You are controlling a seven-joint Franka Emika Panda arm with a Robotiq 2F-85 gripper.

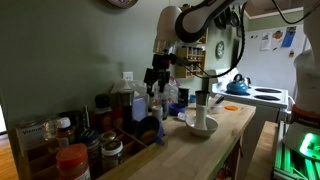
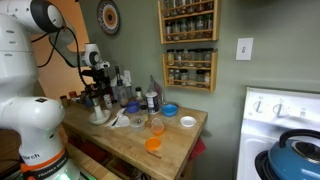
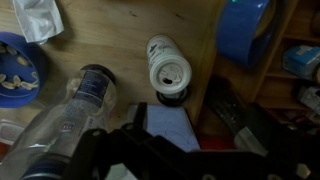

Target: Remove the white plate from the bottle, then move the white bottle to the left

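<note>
Saw a grey-green wall [image 2: 135,50] behind the wooden counter [image 2: 178,136], two spice racks [image 2: 190,68] and a round clock [image 2: 108,17] above it, a white stove [image 2: 275,105] just beside it.

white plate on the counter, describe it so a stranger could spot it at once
Find the wooden counter below the wall spice racks and go to its end nearest the white stove. The white plate lies flat on bare wood there, beside a blue bowl. Unlike that bowl and the orange cup nearby, it is a flat white disc.
</note>
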